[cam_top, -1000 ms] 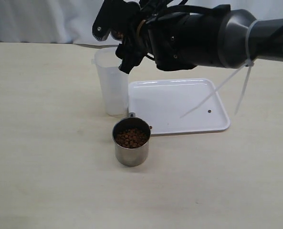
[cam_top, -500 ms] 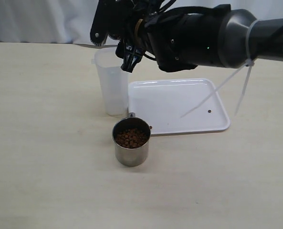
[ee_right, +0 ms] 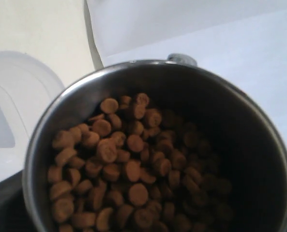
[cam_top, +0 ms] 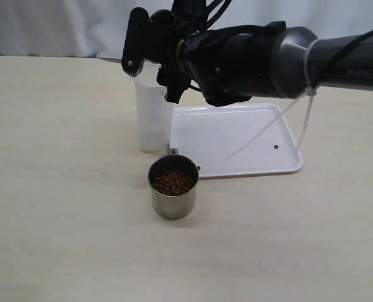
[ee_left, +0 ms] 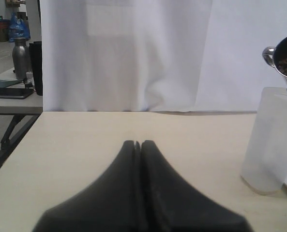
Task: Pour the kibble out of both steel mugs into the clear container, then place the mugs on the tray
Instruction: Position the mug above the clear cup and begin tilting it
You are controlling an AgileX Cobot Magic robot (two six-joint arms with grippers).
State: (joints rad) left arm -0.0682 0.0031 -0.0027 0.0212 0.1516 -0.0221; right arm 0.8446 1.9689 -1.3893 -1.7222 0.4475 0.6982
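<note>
**A:** Mugs first: where were they?

**B:** The held mug point(ee_right: 158, 145) hung in the air, clamped in the right claw point(cam_top: 153, 66). The claw's jaws stood wide around its wall. From the left wrist camera it looked tipped, right above the container's mouth.

**A:** And the second one?

**B:** The other mug point(cam_top: 173, 187) stood upright on the table point(cam_top: 60, 207), just off the near left corner of the tray point(cam_top: 236, 135).

**A:** Was there kibble point(ee_right: 119, 159) in both?

**B:** Yes. In the held mug it lay heaped toward the lower side. In the other mug it sat level, a little below the rim. One stray pellet point(cam_top: 275, 146) lay on the tray near its right edge.

**A:** Where was the container point(cam_top: 151, 123)?

**B:** Leaning to the right on the table, close against the tray's left edge. I could not tell whether the two touched. The right arm reached across the tray to get over it.

**A:** What about the left claw point(ee_left: 138, 145)?

**B:** Its fingers were pressed together with nothing between them. It sat high over bare table and pointed toward the curtain, with the container a way ahead of it. The exterior camera did not catch it.
</note>
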